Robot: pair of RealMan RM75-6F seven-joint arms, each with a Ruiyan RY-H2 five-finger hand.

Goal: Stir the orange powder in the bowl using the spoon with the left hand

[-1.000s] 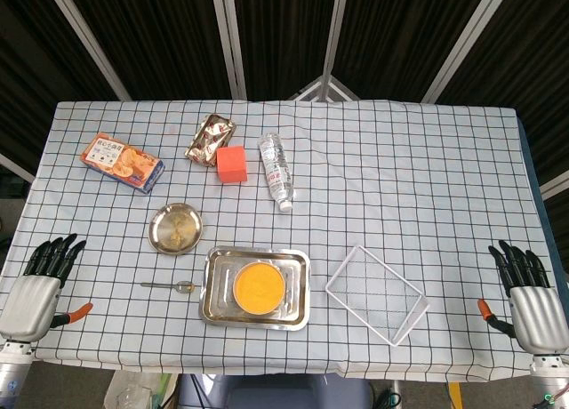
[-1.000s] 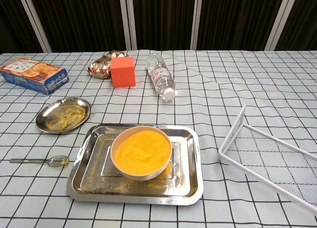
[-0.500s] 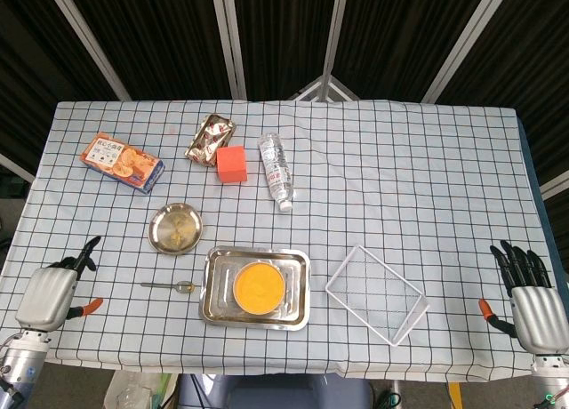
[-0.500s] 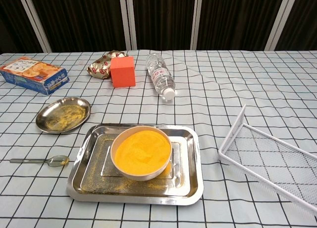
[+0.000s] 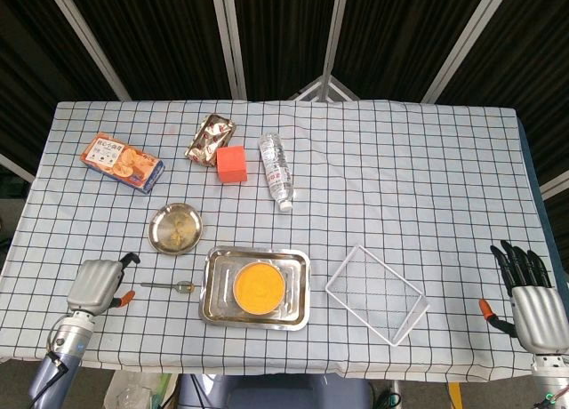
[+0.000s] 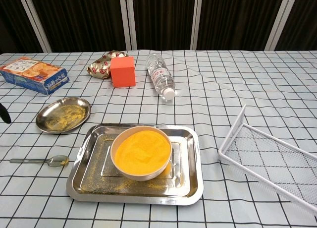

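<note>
Approach step. Left hand [image 5: 96,283] empty, fingers curled; small metal spoon [image 5: 169,286] lies just beyond its fingertips, untouched. White bowl of orange powder [image 5: 259,286] lies farther on. Right hand [image 5: 532,298] idle, fingers spread. Next: pinch the handle.

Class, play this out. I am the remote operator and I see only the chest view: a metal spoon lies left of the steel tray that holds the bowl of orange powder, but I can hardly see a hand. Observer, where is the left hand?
Observer: The left hand sits just left of the metal spoon's handle end, with a small gap between them, and it holds nothing.
Operator: Is the dark tip at my left edge part of it?
Observer: Probably. One of its fingers sticks out towards the round steel dish.
Operator: And the right hand?
Observer: The right hand is at the table's right edge, empty with its fingers spread, well right of the white wire basket.
</note>
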